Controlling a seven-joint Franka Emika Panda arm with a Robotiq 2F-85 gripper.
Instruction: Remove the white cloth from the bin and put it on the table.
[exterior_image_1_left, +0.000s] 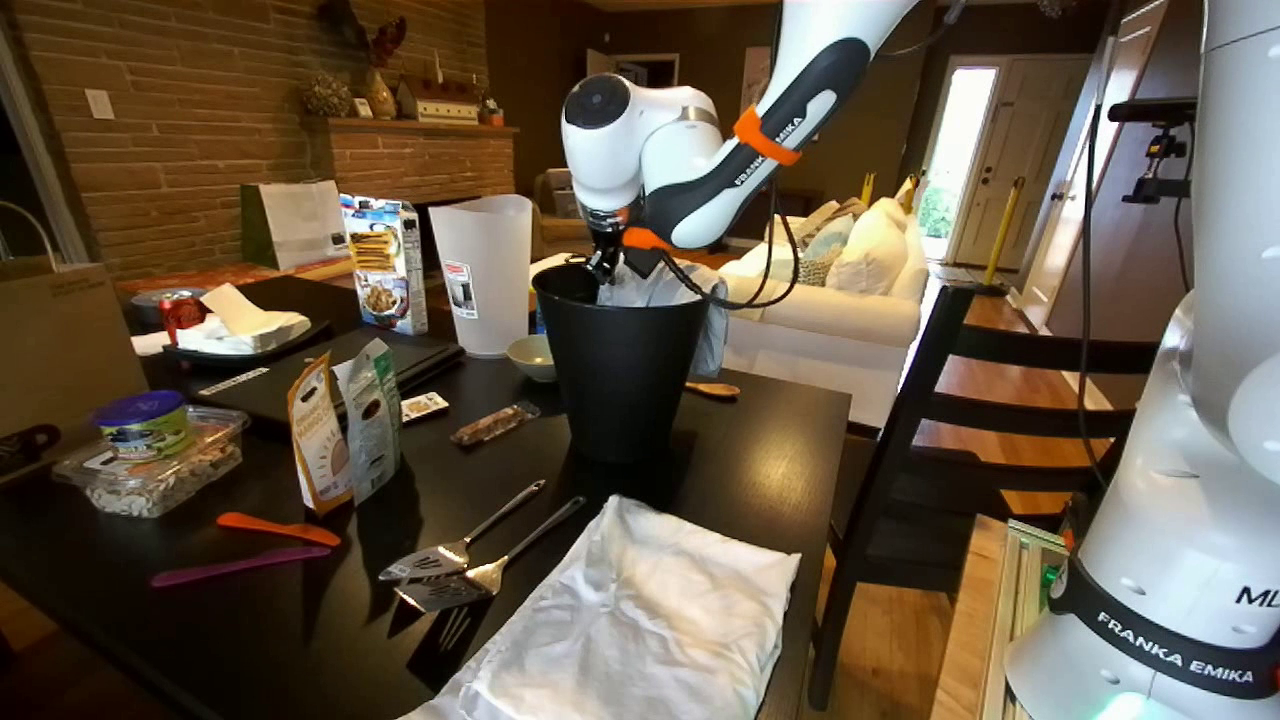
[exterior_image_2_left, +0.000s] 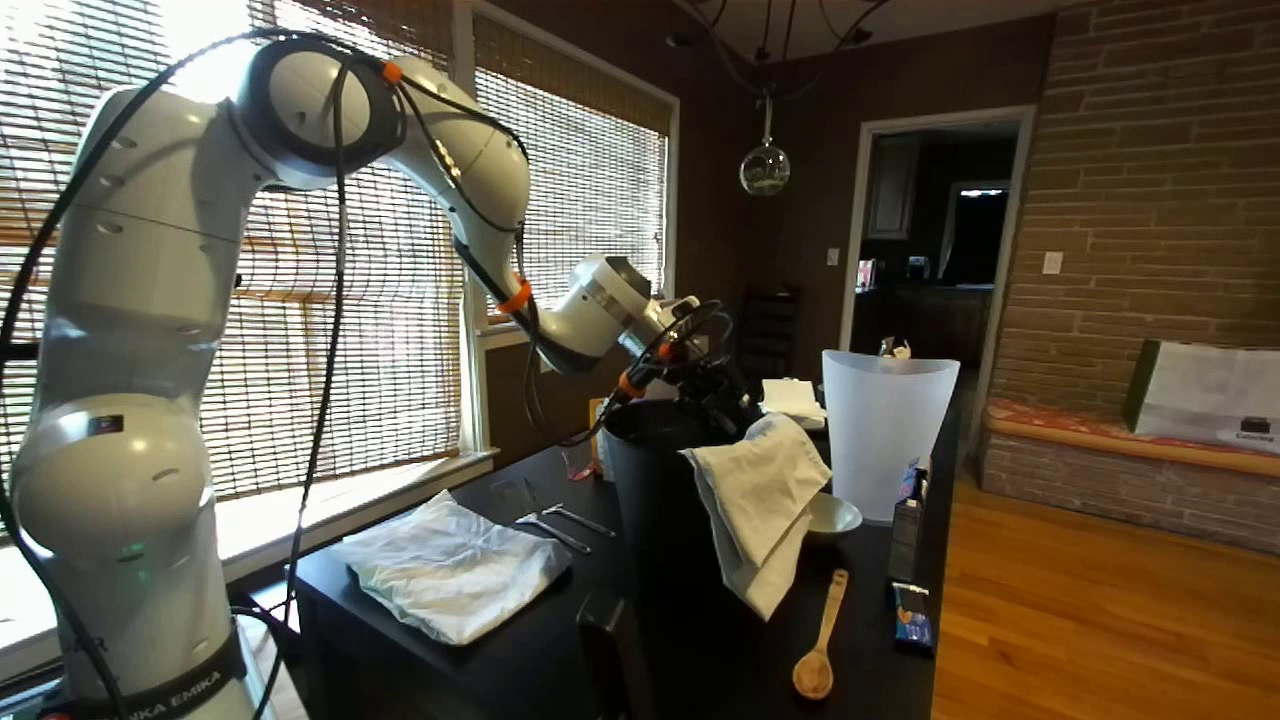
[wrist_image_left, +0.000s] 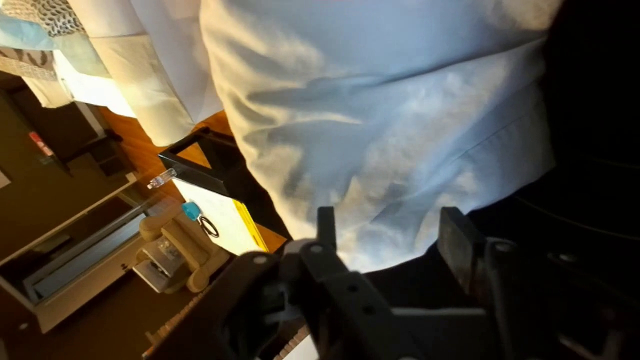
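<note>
The white cloth (exterior_image_2_left: 765, 500) hangs over the rim of the black bin (exterior_image_1_left: 625, 380), a long fold falling down its outside. Some of it (exterior_image_1_left: 650, 285) also shows inside the mouth in an exterior view. The bin stands upright on the dark table (exterior_image_1_left: 770, 440). My gripper (wrist_image_left: 387, 220) is at the rim, pointing down toward the cloth. In the wrist view its jaws stand well apart, and the cloth's near edge shows beyond and between the fingertips without being pinched. How deep the tips reach is hard to tell in both exterior views.
A crinkled white sheet (exterior_image_1_left: 640, 620) lies on the table near the robot, beside two metal spatulas (exterior_image_1_left: 465, 560). Close to the bin are a pale bowl (exterior_image_2_left: 832, 515), a translucent white jug (exterior_image_2_left: 885, 430) and a wooden spoon (exterior_image_2_left: 820, 650). A black chair (exterior_image_1_left: 960, 420) stands at the table's side.
</note>
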